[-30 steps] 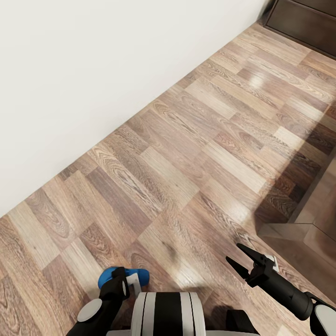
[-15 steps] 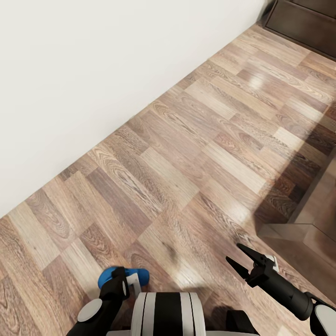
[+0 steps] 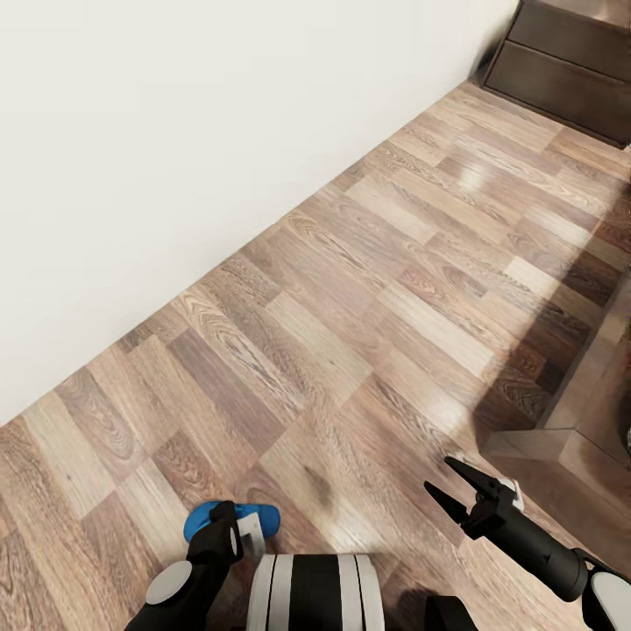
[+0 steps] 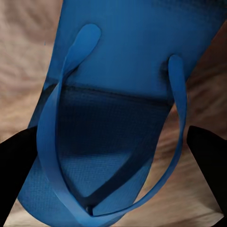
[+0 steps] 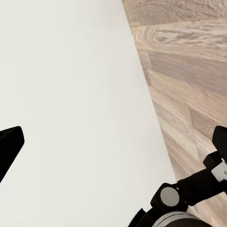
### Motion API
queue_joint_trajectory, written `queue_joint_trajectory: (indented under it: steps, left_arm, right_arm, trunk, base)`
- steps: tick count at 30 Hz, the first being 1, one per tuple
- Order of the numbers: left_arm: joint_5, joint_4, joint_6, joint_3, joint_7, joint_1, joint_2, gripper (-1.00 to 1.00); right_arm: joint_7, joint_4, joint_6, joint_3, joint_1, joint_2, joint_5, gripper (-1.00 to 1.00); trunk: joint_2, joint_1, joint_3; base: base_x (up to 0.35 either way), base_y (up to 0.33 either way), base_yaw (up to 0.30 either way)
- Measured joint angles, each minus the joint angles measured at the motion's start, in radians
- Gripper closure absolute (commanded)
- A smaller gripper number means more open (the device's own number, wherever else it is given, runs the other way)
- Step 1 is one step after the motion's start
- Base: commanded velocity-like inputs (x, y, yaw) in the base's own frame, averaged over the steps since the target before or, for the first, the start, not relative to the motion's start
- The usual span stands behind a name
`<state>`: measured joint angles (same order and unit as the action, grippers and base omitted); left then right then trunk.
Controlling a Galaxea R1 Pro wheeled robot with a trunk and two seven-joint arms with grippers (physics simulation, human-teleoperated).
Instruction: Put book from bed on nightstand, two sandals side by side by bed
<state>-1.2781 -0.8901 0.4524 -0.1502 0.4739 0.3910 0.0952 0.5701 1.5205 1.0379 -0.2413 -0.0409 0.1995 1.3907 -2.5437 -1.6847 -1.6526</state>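
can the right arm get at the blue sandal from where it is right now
Probably yes, with a reach across. The right gripper hangs open and empty over bare wood floor, but the sandal sits at the left gripper, so the robot's own trunk and left arm lie between.

Black arms, white-and-black striped trunk (image 3: 314, 592)

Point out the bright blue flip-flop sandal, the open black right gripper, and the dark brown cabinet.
bright blue flip-flop sandal (image 4: 127, 56): left wrist view, on the sole.
black right gripper (image 3: 451, 482): head view, between fingertips.
dark brown cabinet (image 3: 561, 74): head view, on its front.
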Motion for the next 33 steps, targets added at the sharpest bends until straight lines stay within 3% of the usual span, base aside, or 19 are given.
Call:
queue_joint_trajectory:
  steps: [21,24,26,27,30,32,33]
  left_arm:
    - [0.006,-0.009,0.0,0.006,0.007,0.0,-0.003,1.0]
    - [0.019,-0.033,-0.001,0.01,0.061,0.001,-0.005,1.0]
    - [0.064,-0.099,-0.003,0.023,0.143,0.001,-0.006,1.0]
    - [0.106,-0.141,-0.003,0.036,0.198,0.001,-0.006,1.0]
    - [0.268,-0.238,-0.004,0.081,0.345,0.001,-0.005,1.0]
    - [0.384,-0.266,-0.005,0.099,0.394,0.001,-0.005,1.0]
    - [0.42,-0.271,-0.006,0.103,0.403,0.001,-0.005,1.0]
  right_arm:
    - [0.0,-0.003,0.0,0.0,0.0,0.0,0.001,-1.0]
    - [0.0,-0.004,0.0,0.0,0.0,0.0,0.001,-1.0]
    - [0.0,-0.004,0.0,0.0,0.0,0.0,0.001,-1.0]
    - [-0.001,-0.004,0.0,0.0,0.0,0.0,0.0,-1.0]
    - [-0.002,-0.006,0.0,0.0,0.0,-0.001,0.0,-1.0]
    - [-0.002,-0.006,0.0,0.0,0.0,-0.001,0.0,-1.0]
    - [-0.002,-0.006,0.0,0.0,0.0,-0.001,-0.001,-1.0]
  trunk:
    - [0.005,0.009,0.081]
    - [0.006,0.011,0.093]
    - [0.006,0.012,0.101]
    - [0.006,0.012,0.105]
    - [0.007,0.014,0.116]
    - [0.007,0.014,0.124]
    - [0.008,0.015,0.128]
  base:
    - [0.0,0.0,0.0]
    - [0.0,0.0,0.0]
    - [0.0,0.0,0.0]
    - [0.0,0.0,0.0]
    - [0.0,0.0,0.0]
    - [0.0,0.0,0.0]
    - [0.0,0.0,0.0]
